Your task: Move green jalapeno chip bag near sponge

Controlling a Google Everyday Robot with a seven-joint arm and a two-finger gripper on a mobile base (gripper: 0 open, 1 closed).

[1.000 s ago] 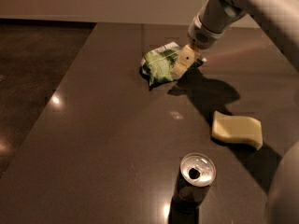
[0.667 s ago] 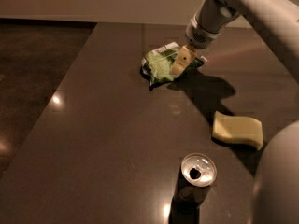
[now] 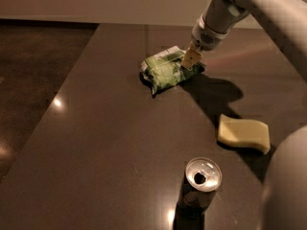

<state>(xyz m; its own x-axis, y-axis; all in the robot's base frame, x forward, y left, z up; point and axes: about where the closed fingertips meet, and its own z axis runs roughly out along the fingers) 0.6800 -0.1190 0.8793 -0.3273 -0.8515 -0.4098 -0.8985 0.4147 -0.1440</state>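
Observation:
The green jalapeno chip bag [image 3: 164,71] lies crinkled on the dark table, toward the back middle. My gripper [image 3: 190,60] reaches down from the upper right and sits at the bag's right end, its pale fingertips touching or just over the bag. The pale yellow sponge [image 3: 243,133] lies flat at the right, well in front of the bag and apart from it.
An opened silver-topped can [image 3: 201,182] stands near the front, left of the sponge. The dark table [image 3: 105,143] has its left edge running diagonally, with floor beyond. My arm's body fills the lower right corner.
The gripper has shifted slightly left, closing in on the bag's right end. The bag has shifted slightly left and toward the front; the sponge and can have not moved.

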